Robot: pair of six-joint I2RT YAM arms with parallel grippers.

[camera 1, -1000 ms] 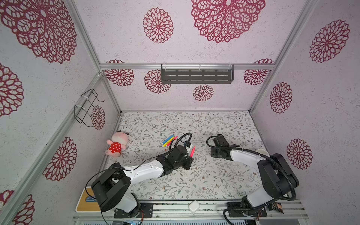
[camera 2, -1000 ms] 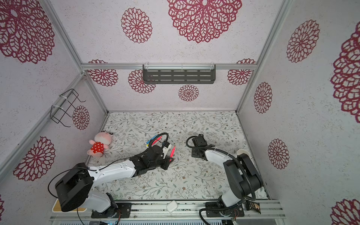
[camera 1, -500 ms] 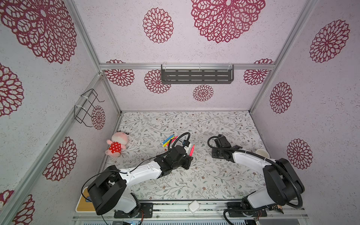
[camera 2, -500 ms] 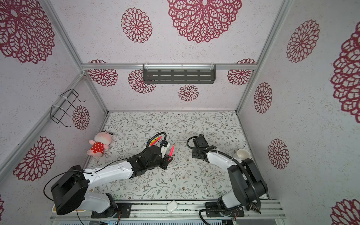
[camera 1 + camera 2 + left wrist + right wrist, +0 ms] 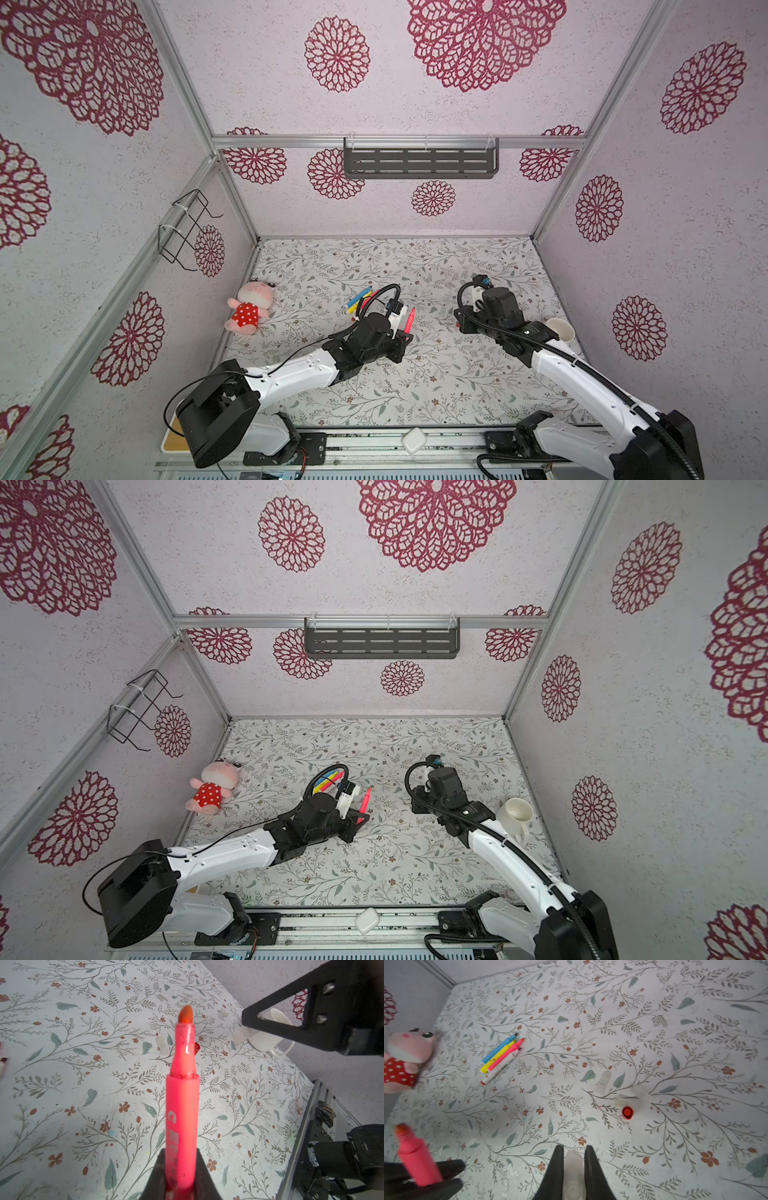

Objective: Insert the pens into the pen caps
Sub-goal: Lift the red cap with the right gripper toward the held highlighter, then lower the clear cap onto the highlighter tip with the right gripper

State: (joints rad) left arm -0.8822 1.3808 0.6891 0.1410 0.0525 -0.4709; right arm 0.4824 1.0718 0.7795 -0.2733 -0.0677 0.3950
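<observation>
The left fingers (image 5: 154, 1180) clamp the pink pen (image 5: 182, 1105) tip-out, likely to meet what looks like a clear cap (image 5: 573, 1167) pinched tight in the right fingers (image 5: 554, 1172), while spare caps (image 5: 604, 1080) lie just beyond those and four pens (image 5: 500, 1055) farther off on the table (image 5: 654, 1022).

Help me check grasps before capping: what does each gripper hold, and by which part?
The left gripper clamps the pink plastic marker pen by its barrel's rear end. The right gripper clamps a stubby see-through whitish plastic cap by its sides.
</observation>
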